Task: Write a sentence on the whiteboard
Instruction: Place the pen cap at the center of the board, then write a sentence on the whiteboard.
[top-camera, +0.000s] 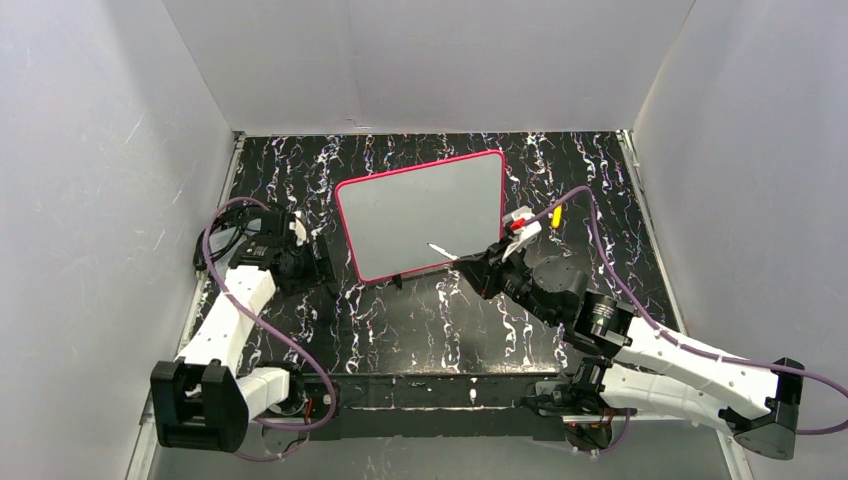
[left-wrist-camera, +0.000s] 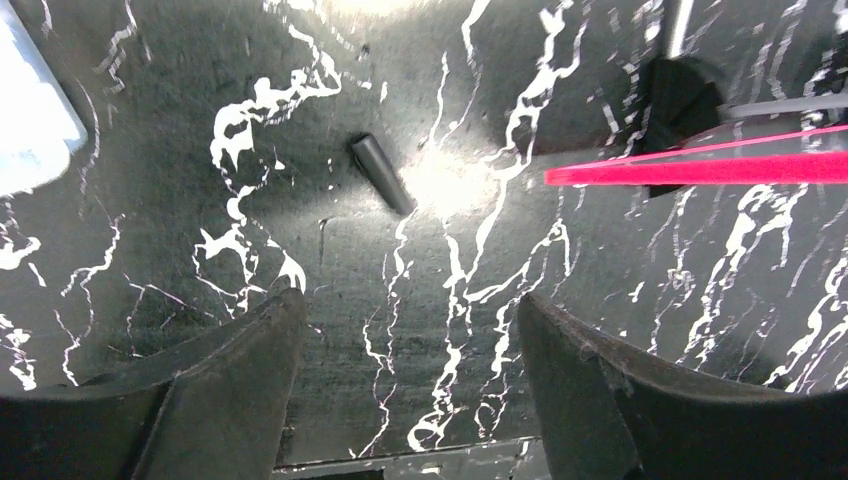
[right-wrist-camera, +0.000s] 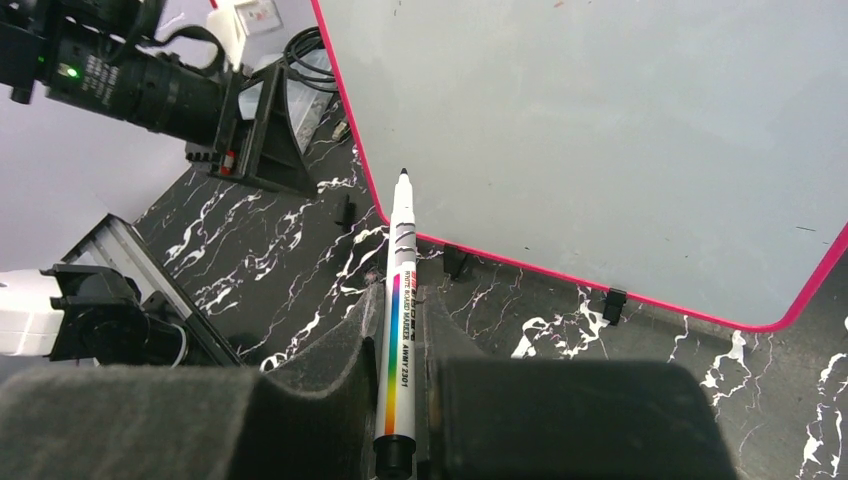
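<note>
Black marble table (top-camera: 420, 320) | right hand (right-wrist-camera: 402, 300) clamped on marker (right-wrist-camera: 400, 240) (tip near whiteboard (right-wrist-camera: 600, 130)) | left hand (left-wrist-camera: 410, 320) spread, holding nothing

Reading "WHITE BOARD MARKER" and, less surely, "AWMY 2301" in small black print, running lengthwise along the white barrel of the marker (right-wrist-camera: 402, 250), beside its rainbow stripe, clamped in the right gripper (right-wrist-camera: 400, 340).
</note>
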